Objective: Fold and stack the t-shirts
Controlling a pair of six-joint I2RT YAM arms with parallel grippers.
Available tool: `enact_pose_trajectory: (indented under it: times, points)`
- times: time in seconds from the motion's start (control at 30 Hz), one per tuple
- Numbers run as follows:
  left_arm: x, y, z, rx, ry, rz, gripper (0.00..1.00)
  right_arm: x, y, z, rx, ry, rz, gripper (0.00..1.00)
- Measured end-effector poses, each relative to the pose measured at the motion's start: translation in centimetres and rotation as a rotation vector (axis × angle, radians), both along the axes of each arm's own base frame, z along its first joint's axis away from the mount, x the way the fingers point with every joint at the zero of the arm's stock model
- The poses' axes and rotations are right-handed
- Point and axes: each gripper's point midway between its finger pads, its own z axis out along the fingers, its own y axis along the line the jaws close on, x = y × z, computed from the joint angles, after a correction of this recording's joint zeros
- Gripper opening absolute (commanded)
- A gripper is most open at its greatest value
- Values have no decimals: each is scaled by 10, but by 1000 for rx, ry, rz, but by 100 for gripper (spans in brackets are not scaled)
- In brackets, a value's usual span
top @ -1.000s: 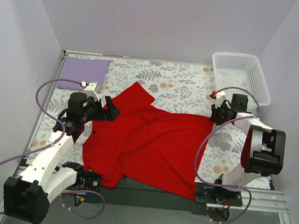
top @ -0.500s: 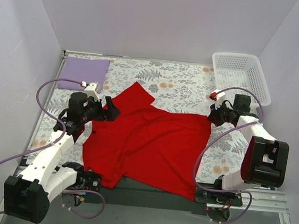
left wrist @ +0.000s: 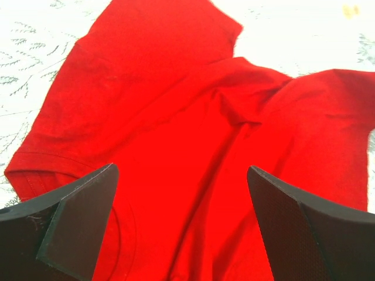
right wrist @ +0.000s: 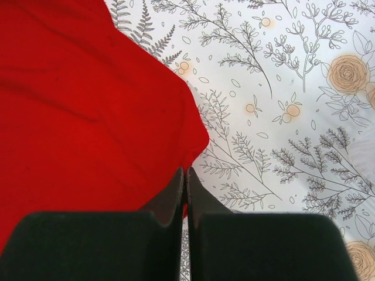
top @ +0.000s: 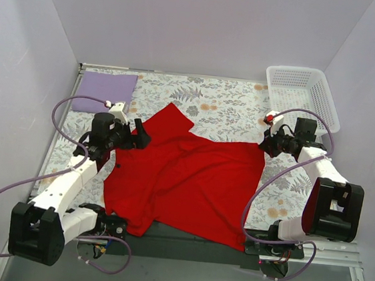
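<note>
Left arm has been swung slightly rightward. Left gripper [top: 138, 135] is held spread over the red t-shirt [top: 183, 180], laid crumpled mid-table [top: 231, 105]. Right gripper [top: 267, 143] is pressed together at its right corner.

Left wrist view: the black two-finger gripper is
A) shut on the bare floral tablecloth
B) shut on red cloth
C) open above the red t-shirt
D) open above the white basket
C: the left gripper has its black fingers spread wide apart, with the crumpled red fabric t-shirt filling the gap between them and nothing clamped.
</note>
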Motion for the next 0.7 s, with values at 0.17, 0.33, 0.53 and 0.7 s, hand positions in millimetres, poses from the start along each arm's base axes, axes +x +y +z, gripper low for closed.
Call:
enact_pose_trajectory:
  times: [0.17, 0.33, 0.53, 0.7]
  points:
    - [22, 0, -9, 26, 30, 13, 91, -4, 2, -1, 13, 17, 9, 1]
    - [68, -6, 5, 41, 1, 9, 91, -7, 3, -2, 18, 27, 14, 1]
    - [122, -15, 6, 46, 2, 5, 89, -9, 4, -3, 18, 37, 18, 1]
    - [145, -20, -10, 51, 36, 3, 89, -9, 3, -5, 10, 39, 18, 1]
